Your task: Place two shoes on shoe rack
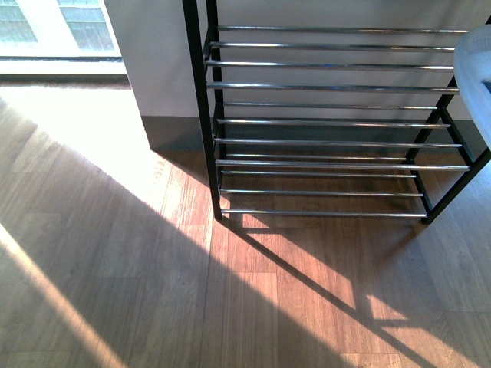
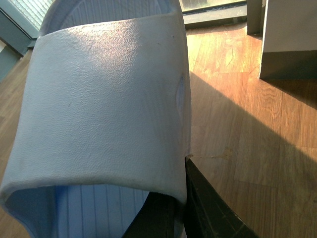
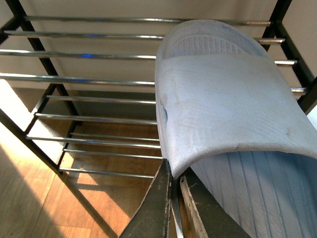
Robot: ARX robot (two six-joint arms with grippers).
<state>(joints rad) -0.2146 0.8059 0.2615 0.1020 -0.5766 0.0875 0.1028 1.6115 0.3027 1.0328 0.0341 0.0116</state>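
Left gripper (image 2: 179, 206): clamped on the side edge of a pale blue slide's strap, with one dark finger under the strap and one outside it.
Right gripper (image 3: 174, 174): clenched the same way on the strap edge of the other slide, its two dark fingers pinching the foam between them.
Left-held sandal (image 2: 109, 109): fills most of the left wrist view. It has a pebbled strap and a ribbed footbed, and it hangs over the wooden floor near a window and a white wall corner.
Right-held sandal (image 3: 228, 99): its toe points into the shoe rack (image 1: 330, 123), over the rods of an upper tier and close to the right-hand uprights. Whether it touches the rods cannot be told. In the front view only a pale sliver (image 1: 476, 69) shows at the right edge, level with that tier.
Rack: black uprights carry several tiers of thin silver rods. The wall and floor show through between the rods.
Edges: the rack's left upright stands just beside a white wall (image 1: 153, 61).
Open room: the wooden floor (image 1: 115, 268) spreads in front and to the left of the rack, crossed by sunlight and rack shadows. A window (image 1: 46, 23) sits at the far left.
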